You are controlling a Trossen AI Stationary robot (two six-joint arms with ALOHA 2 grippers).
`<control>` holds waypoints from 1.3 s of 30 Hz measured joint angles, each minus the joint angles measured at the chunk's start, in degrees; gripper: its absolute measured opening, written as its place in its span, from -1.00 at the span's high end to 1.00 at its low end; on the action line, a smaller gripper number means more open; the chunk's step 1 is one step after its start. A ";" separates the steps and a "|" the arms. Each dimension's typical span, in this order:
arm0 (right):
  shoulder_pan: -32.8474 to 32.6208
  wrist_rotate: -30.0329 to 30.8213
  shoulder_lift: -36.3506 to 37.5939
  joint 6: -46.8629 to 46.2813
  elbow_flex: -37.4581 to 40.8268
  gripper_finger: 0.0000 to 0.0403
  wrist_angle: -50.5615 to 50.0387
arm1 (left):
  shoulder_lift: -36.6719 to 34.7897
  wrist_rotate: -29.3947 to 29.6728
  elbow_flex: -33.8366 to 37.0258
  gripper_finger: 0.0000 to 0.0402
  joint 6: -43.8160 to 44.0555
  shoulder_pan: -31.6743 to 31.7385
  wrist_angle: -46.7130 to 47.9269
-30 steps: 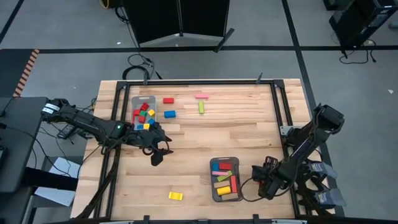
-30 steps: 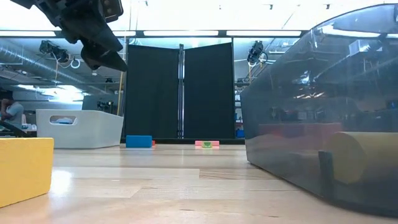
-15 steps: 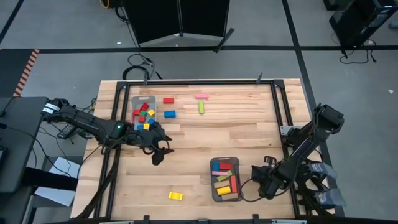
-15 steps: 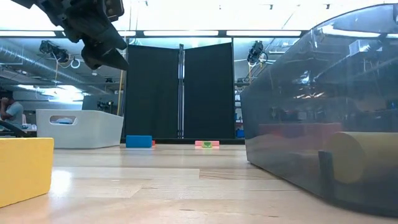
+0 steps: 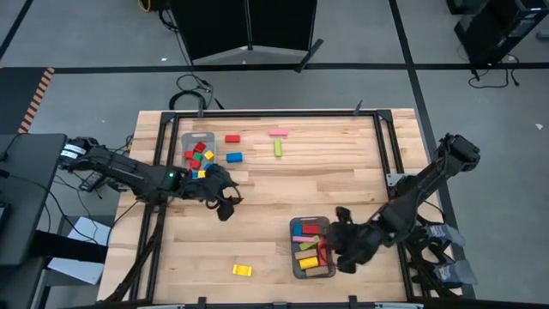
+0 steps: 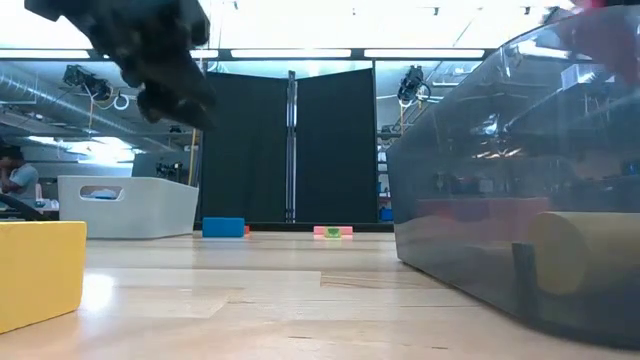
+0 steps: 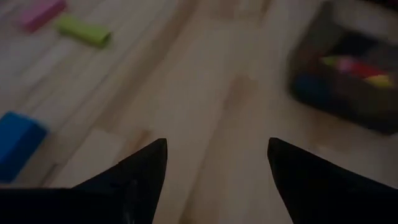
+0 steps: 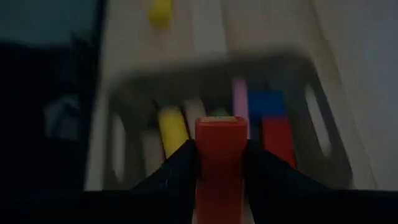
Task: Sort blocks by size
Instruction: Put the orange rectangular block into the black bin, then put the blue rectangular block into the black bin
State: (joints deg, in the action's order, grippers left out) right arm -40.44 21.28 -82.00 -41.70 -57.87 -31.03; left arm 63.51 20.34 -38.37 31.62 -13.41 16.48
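The right claw is clamped on a red bar, its fingers pressed to either side of it, and it hangs over the right edge of the near grey tray. That tray already has long pieces lying in it: a yellow one, a pink one, a blue one and another red. The left claw hovers over bare wood just near of the far grey tray, fingers spread apart with nothing between them.

The far tray, on the left, is heaped with little cubes in red, green, yellow and blue. Loose beside it to the right lie a red block and a blue block; further right, a pink bar with a green bar just near of it. One yellow block sits alone at the near edge, left of the near tray (it looms large in the low view).

The counter is pale planked wood in a dark metal frame. Behind it stands a black folding screen, with a person at the far left edge.
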 joint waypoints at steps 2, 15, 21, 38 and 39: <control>2.03 -1.10 -1.37 3.68 -0.13 0.44 5.85 | 1.91 0.47 0.02 -0.42 0.04 2.00 0.97; 8.06 -8.97 -6.38 7.79 -0.02 -0.89 9.86 | 15.32 3.37 -10.75 -0.42 -14.95 16.47 15.90; 7.89 -6.55 -2.36 9.27 -0.02 -0.81 9.93 | 22.42 2.96 -17.31 -0.42 -26.58 23.34 21.51; 6.03 -4.39 -0.04 11.31 -0.09 -0.50 8.91 | 37.23 -3.80 -20.11 -0.41 -39.43 35.72 21.28; 6.03 -4.39 -0.04 11.31 -0.09 -0.49 8.86 | 37.69 -4.40 -20.22 -0.40 -39.61 36.03 21.05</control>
State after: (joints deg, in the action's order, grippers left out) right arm -34.41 16.88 -82.04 -30.39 -57.95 -22.16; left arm 101.19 15.95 -58.59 -7.99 22.62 37.53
